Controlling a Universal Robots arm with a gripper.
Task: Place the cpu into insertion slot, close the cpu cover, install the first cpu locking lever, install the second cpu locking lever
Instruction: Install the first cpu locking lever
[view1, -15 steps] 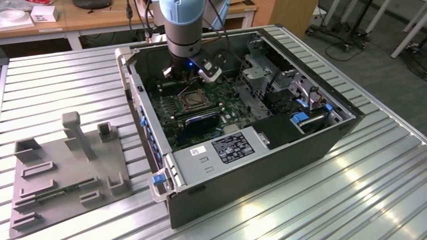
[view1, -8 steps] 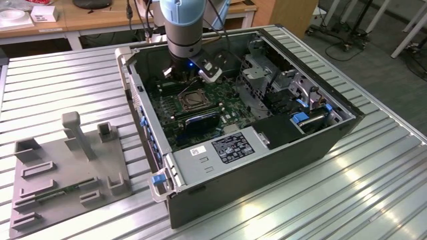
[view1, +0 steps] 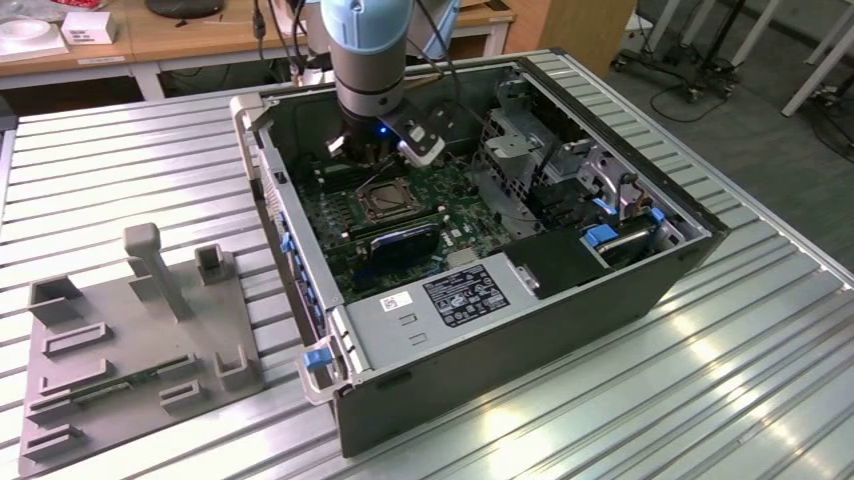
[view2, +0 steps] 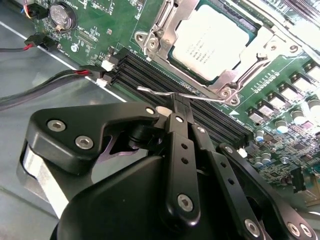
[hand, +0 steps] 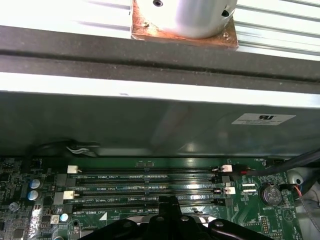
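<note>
We see the arm (view1: 363, 55) reaching down with its wrist tilted, and in the second wrist view the gripper (view2: 176, 106) has its slim fingers (view2: 181, 142) drawn tightly together.

The arm (view1: 363, 75) is a thick round tube, shiny grey, with a light blue cap (view1: 358, 18) higher up. A tiny blue light (view1: 383, 127) glows near its lower end. A white and grey block (view1: 427, 142) sits on its side there. Thin black cables (view1: 294, 40) run next to it. The claw (view2: 179, 107) is all black and made of flat bars (view2: 180, 160) joined like little elbows. Round silver screws (view2: 84, 142) dot them. In the first wrist view the claw (hand: 170, 204) looks like black bumps with round screws.
</note>
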